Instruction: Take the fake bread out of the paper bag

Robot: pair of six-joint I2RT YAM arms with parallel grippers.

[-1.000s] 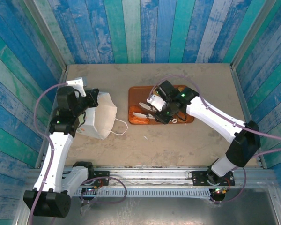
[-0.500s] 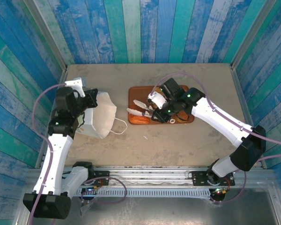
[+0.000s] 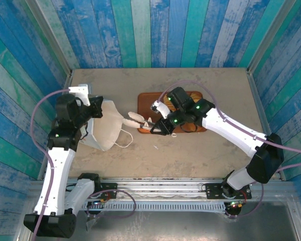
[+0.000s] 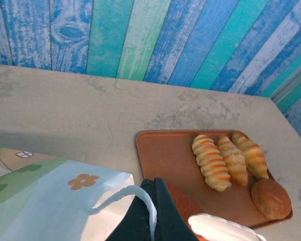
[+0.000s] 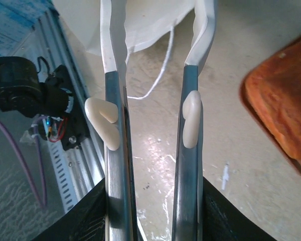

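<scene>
At paper bag (image 3: 108,133) mouth | right jaws holding tongs, empty | left jaws pinching its handle (image 4: 150,213) | bread (image 4: 210,160) on tray (image 4: 165,155)

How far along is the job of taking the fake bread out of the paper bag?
Done: three croissants and a round bun lie on the tray. In hand: the left claw is shut on the handle of the paper bag, and the right claw, holding open, empty tongs, points them at its mouth. Left: whatever remains inside, which the pictures cannot show.
</scene>
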